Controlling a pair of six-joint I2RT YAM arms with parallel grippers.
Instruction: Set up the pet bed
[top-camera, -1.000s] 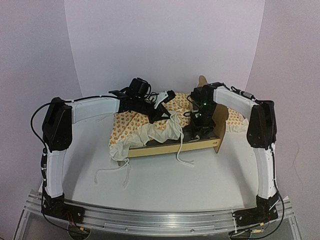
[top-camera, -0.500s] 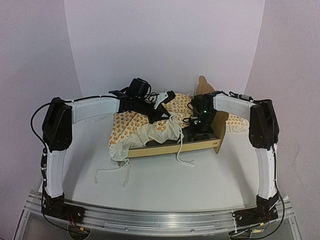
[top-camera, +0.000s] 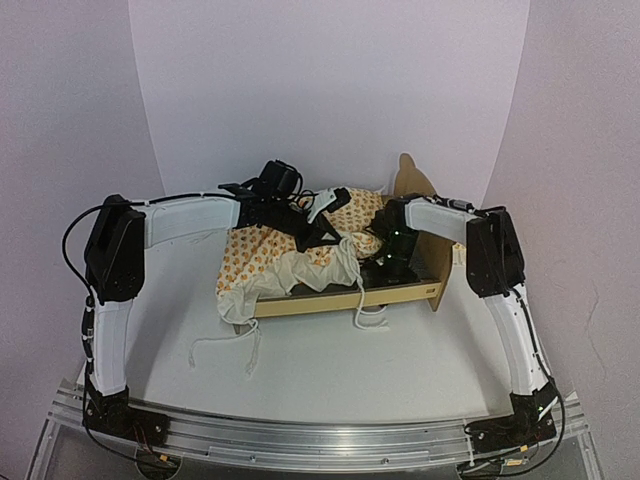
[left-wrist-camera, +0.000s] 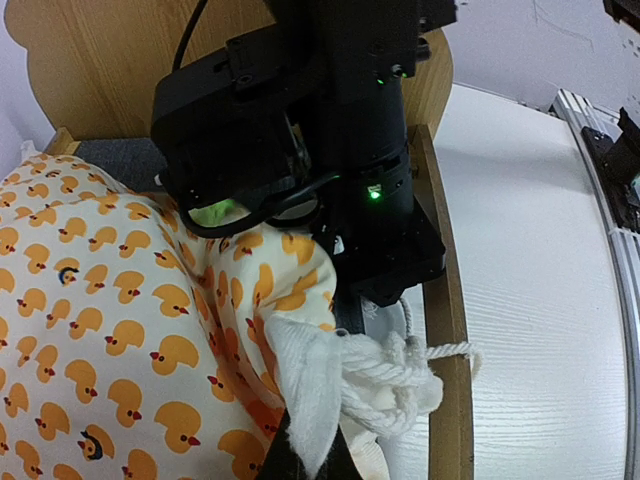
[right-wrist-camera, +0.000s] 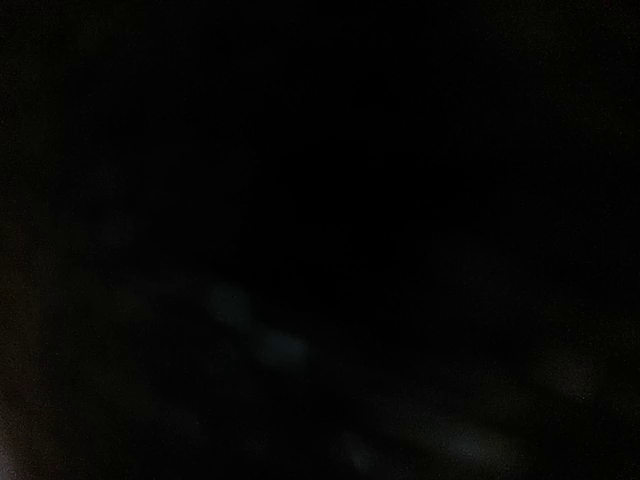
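Top view, bed: pet bed (top-camera: 330, 298) lies centre, headboard right.
Top view, left claw (top-camera: 333, 236): clamped closed on the cushion (top-camera: 258, 256).
Top view, right claw (top-camera: 385, 272): down inside bed, gap hidden.
Left wrist view: fingers (left-wrist-camera: 285, 463) pinch the cushion's white frill.
Right wrist view: all dark.

We see the pet bed (top-camera: 310, 301) in pale, honey-toned plywood, with its fabric base (left-wrist-camera: 120, 160) in dark grey. The cushion (top-camera: 262, 248) is cream-white, printed all over with small orange-yellow ducks that have redder beaks and dark eye dots. It is edged with a plain white ruffle (top-camera: 300, 268), and its twisted cord (left-wrist-camera: 400, 362) is white too. The left arm (top-camera: 190, 215) and right arm (top-camera: 440, 212) have white links and black joints, and a small green light (left-wrist-camera: 374, 194) glows on a black wrist housing. The bench (top-camera: 330, 375) is white with a faint wood grain, and a silver rail (top-camera: 320, 440) runs along its near edge. The backdrop (top-camera: 330, 80) is very pale lilac. Our right wrist view is almost wholly black.
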